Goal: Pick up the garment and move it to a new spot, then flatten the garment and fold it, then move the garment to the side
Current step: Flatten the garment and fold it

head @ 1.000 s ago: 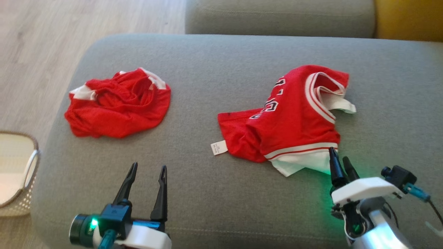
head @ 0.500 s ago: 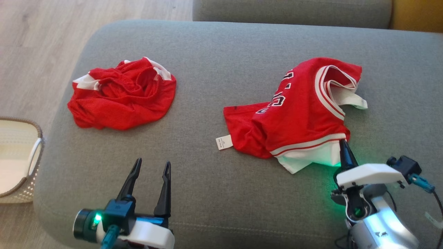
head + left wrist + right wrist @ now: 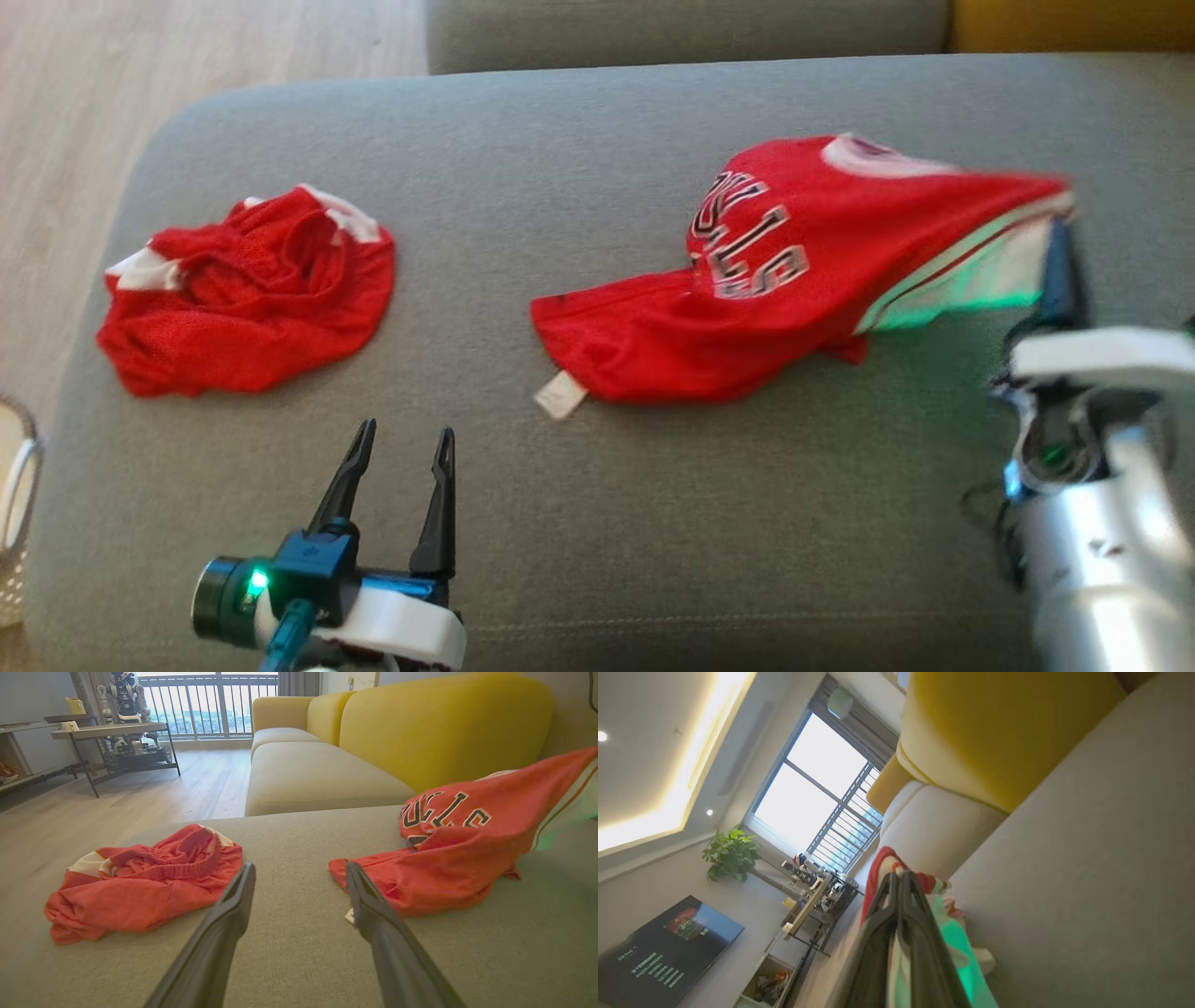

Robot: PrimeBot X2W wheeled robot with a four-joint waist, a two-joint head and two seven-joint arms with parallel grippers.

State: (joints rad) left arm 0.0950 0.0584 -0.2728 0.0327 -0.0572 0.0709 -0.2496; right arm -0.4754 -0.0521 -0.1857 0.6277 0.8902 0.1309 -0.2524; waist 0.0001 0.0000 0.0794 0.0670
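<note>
The garment, a red jersey [image 3: 766, 280] with black-and-white lettering and white trim, lies on the grey sofa cushion [image 3: 597, 523], right of centre. My right gripper [image 3: 1060, 233] is shut on its white-trimmed right edge and holds that edge raised, so the cloth stretches towards it. In the right wrist view the fingers [image 3: 900, 875] are pressed together with the jersey's red and white cloth [image 3: 882, 863] at their tips. My left gripper [image 3: 403, 439] stands open over bare cushion at the lower left. In the left wrist view the gripper [image 3: 299, 870] holds nothing, and the jersey [image 3: 467, 849] lies ahead to its right.
A second crumpled red garment [image 3: 247, 289] lies on the cushion's left part, also in the left wrist view [image 3: 140, 882]. A pale woven basket [image 3: 14, 485] stands on the wood floor at the far left. A yellow sofa back [image 3: 444, 723] rises behind the cushion.
My right gripper has shut on the jersey's white-trimmed edge and drawn it up and to the right, stretching the cloth. The head camera has shifted. The left gripper stays open.
</note>
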